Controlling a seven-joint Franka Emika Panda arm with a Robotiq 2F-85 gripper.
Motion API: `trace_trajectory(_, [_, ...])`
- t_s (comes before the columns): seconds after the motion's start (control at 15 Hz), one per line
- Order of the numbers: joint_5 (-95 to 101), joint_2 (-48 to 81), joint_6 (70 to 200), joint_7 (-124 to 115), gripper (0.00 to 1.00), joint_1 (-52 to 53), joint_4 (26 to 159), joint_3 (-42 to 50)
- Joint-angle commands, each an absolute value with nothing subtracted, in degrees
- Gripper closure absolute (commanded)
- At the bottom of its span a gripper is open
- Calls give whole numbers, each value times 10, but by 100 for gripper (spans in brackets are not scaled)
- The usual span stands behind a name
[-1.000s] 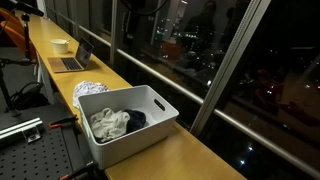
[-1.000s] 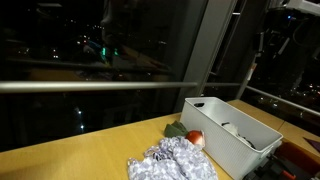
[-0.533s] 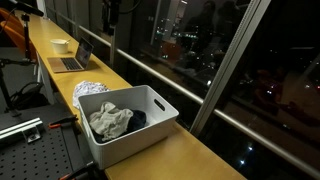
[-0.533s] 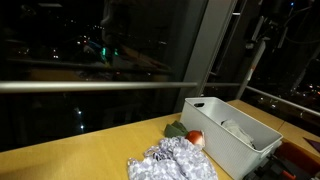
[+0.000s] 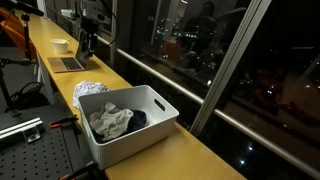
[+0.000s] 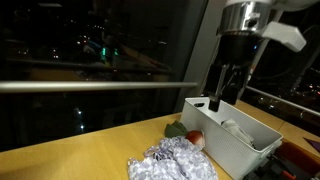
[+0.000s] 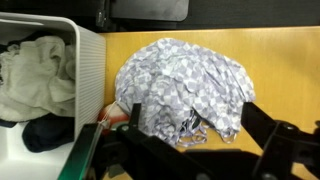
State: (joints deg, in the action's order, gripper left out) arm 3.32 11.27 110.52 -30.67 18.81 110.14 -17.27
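Wrist view: my pincer (image 7: 192, 112) stands wide open and holds nothing, its two dark fingers (image 7: 268, 132) rising from the bottom edge. The patterned cloth (image 7: 185, 80) lies crumpled on the wooden table (image 7: 275, 50) below me, reaching in between them. Just left of it is the wall of the white bin (image 7: 90, 65), with a pale cloth (image 7: 35, 80) and a dark cloth (image 7: 45, 135) inside. A scrap of red (image 7: 108, 118) shows at the foot of the bin; I cannot tell what it is. My own frame cuts off the lower part of the picture.

In an exterior view my pincer (image 6: 225, 98) hangs with its fingers apart in front of the bin (image 6: 235, 140), covering part of the far rim. The cloth (image 6: 170, 160) lies near the bottom edge, partly cut off. Here the red thing (image 6: 196, 138) sits against the bin wall with a green thing (image 6: 176, 128) beside it, which the wrist camera shows only in part. The dark window (image 6: 100, 50) fills the background.

In an exterior view from the opposite end, my pincer (image 5: 88, 45) is small and dark, and its fingers are hard to make out. The bin (image 5: 150, 130) hides most of the cloth (image 5: 88, 90). Only here do a laptop (image 5: 72, 62) and a bowl (image 5: 60, 45) appear, farther down the table.
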Motion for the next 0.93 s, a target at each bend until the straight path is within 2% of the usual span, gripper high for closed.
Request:
trace_trajectory(0.0, [48, 197, 1126, -297, 0, 220, 1066, -166])
trace_trajectory(0.87, [173, 434, 1191, -214, 0, 274, 953, -77])
